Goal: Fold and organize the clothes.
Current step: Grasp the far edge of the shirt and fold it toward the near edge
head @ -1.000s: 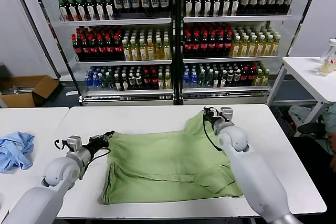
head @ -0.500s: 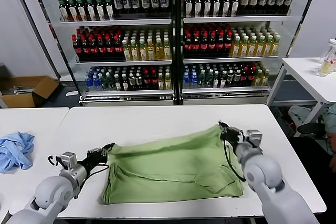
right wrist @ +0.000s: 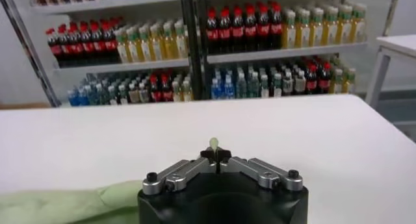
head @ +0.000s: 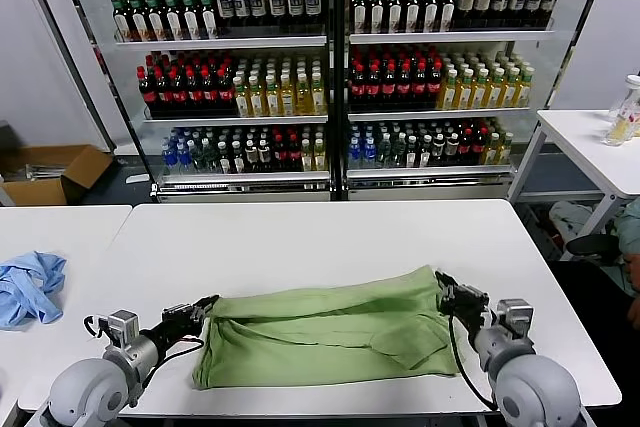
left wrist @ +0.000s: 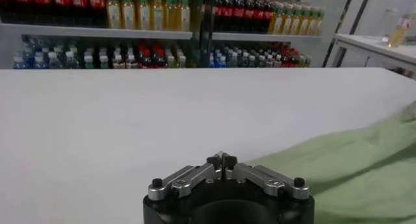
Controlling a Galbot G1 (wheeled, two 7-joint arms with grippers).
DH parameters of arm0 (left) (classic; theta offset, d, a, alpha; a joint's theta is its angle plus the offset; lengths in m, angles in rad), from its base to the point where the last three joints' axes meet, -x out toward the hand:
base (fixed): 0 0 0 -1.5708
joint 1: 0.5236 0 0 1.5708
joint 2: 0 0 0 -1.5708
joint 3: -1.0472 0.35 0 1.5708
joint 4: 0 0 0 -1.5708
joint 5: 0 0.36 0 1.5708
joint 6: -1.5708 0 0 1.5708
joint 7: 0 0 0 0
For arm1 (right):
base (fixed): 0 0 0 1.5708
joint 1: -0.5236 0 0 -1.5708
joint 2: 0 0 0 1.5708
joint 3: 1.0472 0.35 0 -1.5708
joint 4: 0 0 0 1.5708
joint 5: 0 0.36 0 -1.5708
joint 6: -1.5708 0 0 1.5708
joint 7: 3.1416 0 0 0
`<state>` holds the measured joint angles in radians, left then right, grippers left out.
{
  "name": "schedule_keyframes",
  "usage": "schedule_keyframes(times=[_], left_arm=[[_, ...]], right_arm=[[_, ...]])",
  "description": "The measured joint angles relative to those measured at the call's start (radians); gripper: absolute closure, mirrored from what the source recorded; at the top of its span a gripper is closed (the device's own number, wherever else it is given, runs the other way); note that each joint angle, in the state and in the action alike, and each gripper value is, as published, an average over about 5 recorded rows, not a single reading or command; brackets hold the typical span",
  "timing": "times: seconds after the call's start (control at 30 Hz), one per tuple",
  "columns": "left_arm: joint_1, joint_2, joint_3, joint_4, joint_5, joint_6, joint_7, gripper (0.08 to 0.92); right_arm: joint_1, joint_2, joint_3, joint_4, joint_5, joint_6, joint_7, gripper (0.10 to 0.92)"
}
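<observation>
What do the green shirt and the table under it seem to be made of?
Green shirt: soft woven or knit fabric, likely cotton, matte; it creases and drapes in folds. Table: smooth hard white top, probably laminate or coated board, with a faint sheen and no grain.

No readable text; bottle [head: 240,2] labels on shelves too small.

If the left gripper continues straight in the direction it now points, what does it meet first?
The left gripper, shut at the far-left corner of the green shirt, points away over the bare white table. Its way looks free up to the drinks shelves, though depth is unclear.
</observation>
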<state>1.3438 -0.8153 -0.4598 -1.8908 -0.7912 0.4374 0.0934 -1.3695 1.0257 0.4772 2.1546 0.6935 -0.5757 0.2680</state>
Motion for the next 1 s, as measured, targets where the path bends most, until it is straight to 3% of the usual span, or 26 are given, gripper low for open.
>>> schedule_keyframes(times=[0.83,1.0], left_arm=[[0.019,-0.001,-0.025,0.002,0.02,0.059,0.026,0.913],[0.032,-0.002,-0.029,0.001,0.044,0.076,0.029,0.842]], right_arm=[[-0.15,0.029,0.036,0.029,-0.054,-0.001,-0.012,0.919],[-0.171,0.035,0.037,0.041,-0.069,-0.001,-0.02,0.866]])
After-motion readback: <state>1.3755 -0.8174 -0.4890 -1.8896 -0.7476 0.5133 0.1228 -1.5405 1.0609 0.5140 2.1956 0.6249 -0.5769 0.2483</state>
